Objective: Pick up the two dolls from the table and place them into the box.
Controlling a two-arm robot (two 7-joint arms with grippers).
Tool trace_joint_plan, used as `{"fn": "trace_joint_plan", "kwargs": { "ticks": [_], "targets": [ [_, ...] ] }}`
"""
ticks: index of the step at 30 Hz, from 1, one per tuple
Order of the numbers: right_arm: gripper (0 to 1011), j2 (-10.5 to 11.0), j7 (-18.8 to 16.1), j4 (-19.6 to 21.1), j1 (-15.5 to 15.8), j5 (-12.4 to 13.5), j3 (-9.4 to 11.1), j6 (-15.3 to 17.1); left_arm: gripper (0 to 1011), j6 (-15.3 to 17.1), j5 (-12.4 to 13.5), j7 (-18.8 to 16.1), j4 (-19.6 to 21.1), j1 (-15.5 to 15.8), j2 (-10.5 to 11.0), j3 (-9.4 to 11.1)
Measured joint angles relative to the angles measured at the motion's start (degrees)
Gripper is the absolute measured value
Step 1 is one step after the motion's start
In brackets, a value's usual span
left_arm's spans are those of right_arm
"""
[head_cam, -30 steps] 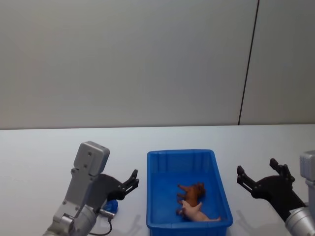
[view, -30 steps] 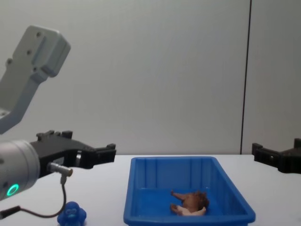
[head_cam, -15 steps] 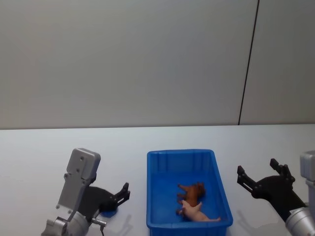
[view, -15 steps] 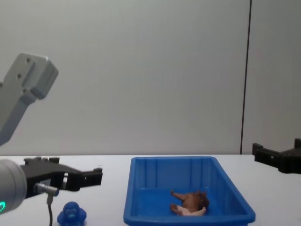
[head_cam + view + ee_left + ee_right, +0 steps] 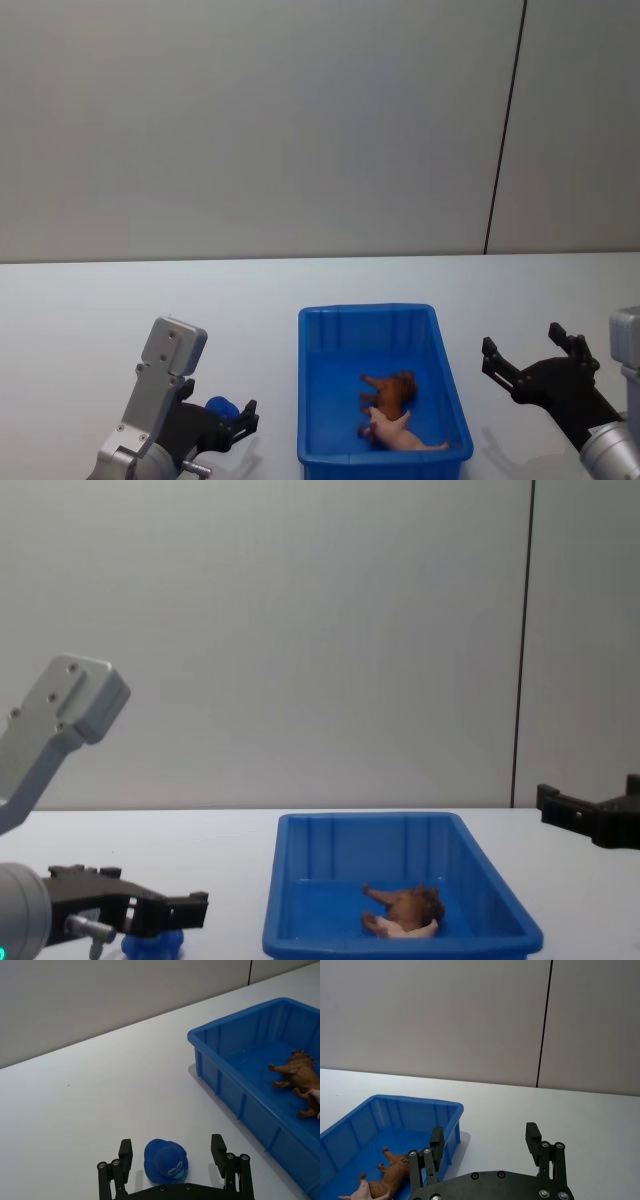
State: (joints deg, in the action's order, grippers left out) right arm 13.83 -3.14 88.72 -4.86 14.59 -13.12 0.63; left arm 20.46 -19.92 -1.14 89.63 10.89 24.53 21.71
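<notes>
Left wrist view puts the blue blob doll [image 5: 166, 1161] right between my left claw's [image 5: 172, 1160] spread fingers, one black pad [image 5: 125, 1151] on either side of it and neither touching yet. My left claw is released and low over the table [image 5: 75, 1110], with the doll standing on the surface just beneath my palm. Off to my left claw's right side sits the blue box [image 5: 220, 1040], and inside it the brown animal [image 5: 299, 1071] lies beside the pink pig [image 5: 398, 430]. My right claw [image 5: 535, 368] hangs released on the far side of the box, well apart from the toys, idle.

My worry is the doll's rounded, smooth shape: if I close off-centre, I judge it could squirt out from between the pads and roll away. Closing too high might catch just the hat-like top and let it slip during the lift. Carrying it over, I could also clip the box's near rim.
</notes>
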Motion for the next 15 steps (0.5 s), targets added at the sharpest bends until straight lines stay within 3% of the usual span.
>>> {"fn": "trace_joint_plan", "kwargs": {
  "ticks": [5,7,12,15],
  "targets": [
    [1001,0.0,0.0,0.0,0.0,0.0,0.0,0.0,944,0.9,0.7,1.4,-1.6,0.7,-0.3,-0.1],
    [1001,0.0,0.0,0.0,0.0,0.0,0.0,0.0,849,1.2,0.9,1.8,-2.1,0.9,-0.4,-0.1],
    [1001,0.0,0.0,0.0,0.0,0.0,0.0,0.0,741,2.0,1.4,3.2,-3.6,1.6,-0.8,-0.2],
    [1001,0.0,0.0,0.0,0.0,0.0,0.0,0.0,624,2.2,1.6,3.7,-4.2,1.8,-0.9,-0.2]
  ]
}}
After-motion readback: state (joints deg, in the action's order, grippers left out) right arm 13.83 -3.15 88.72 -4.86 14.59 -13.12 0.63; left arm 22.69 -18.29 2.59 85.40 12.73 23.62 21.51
